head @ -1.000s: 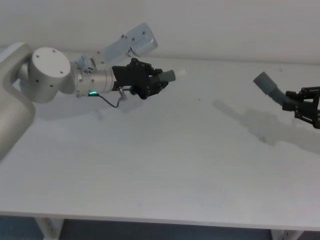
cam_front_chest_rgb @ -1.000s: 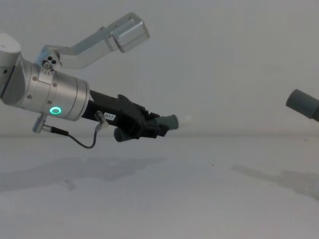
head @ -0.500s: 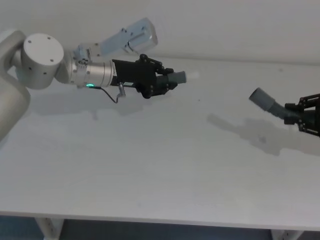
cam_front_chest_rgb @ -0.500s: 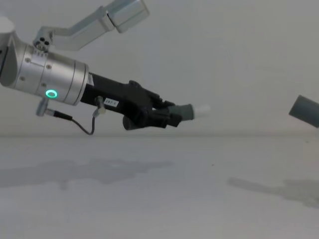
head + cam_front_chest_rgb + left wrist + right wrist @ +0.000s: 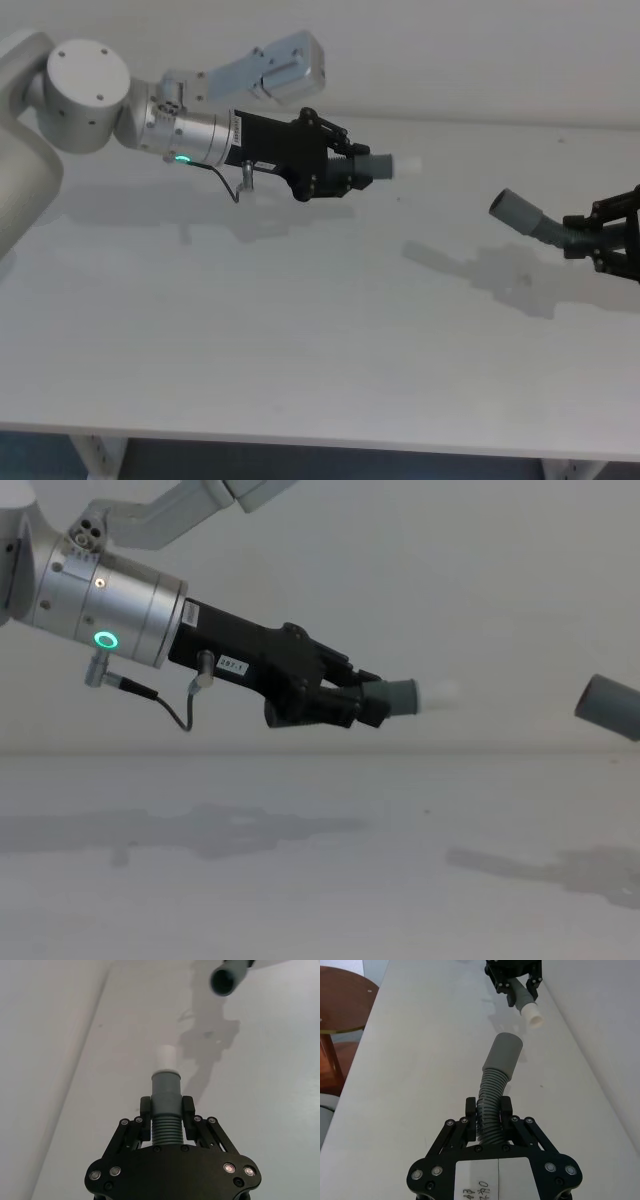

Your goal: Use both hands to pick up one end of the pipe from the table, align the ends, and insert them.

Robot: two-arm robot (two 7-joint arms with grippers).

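Both pipe pieces hang above the white table [image 5: 300, 330]. My left gripper [image 5: 362, 172] is shut on the ribbed part of one piece, whose grey collar [image 5: 381, 166] and whitish tip [image 5: 407, 165] stick out toward the right. From the right edge, my right gripper [image 5: 585, 238] is shut on the ribbed grey piece [image 5: 520, 215], its round mouth facing left and up. A clear gap separates the two ends. In the left wrist view the tip [image 5: 165, 1056] points toward the dark mouth [image 5: 225, 980], which sits off to one side. In the chest view the tip [image 5: 440, 693] and the mouth [image 5: 610, 705] are near level.
A plain pale wall [image 5: 450, 50] runs behind the table. The table's front edge [image 5: 320, 440] is near me. In the right wrist view a brown round stool [image 5: 340, 1005] stands beyond the table's side.
My left gripper has carried its piece rightward, and the right gripper has brought its piece leftward and a little lower. The gap between the two ends has narrowed.
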